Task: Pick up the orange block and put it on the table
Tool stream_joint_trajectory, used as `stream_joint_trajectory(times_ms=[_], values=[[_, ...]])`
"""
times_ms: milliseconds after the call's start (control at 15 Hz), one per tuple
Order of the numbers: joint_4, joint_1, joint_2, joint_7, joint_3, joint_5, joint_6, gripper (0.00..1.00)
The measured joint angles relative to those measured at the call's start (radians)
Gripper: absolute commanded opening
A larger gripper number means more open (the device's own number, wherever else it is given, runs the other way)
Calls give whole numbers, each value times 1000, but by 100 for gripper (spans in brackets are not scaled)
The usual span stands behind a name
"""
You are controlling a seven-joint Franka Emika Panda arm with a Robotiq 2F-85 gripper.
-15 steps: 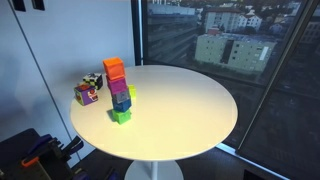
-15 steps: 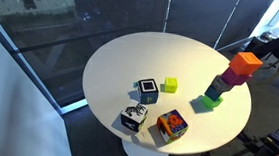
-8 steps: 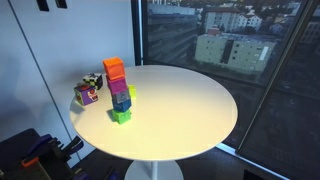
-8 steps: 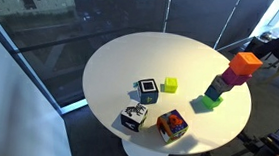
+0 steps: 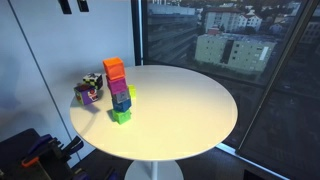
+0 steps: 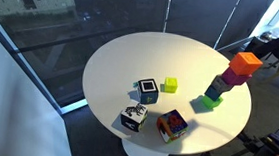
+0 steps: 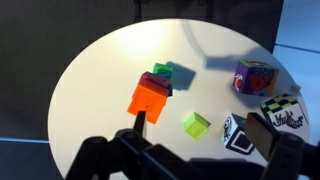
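The orange block tops a leaning stack of blocks near the edge of the round white table. A magenta block, a blue block and a green block lie under it. The orange block also shows in the other exterior view and in the wrist view. My gripper is open and empty, high above the table. In the wrist view its left finger lies just below the orange block. Only its fingertips show at the top edge of an exterior view.
A small yellow-green cube lies alone near the table's middle. Two black-and-white patterned cubes and a multicoloured cube sit by the table edge. Large windows surround the table. Dark equipment stands on the floor.
In the exterior view, my gripper's fingertips have moved to the right along the top edge, toward the stack. The blocks have not moved.
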Motion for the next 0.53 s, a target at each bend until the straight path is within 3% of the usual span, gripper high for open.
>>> stream_joint_trajectory(times_ms=[533], values=[[-53,-46,60,5,-30,-25,115,100]])
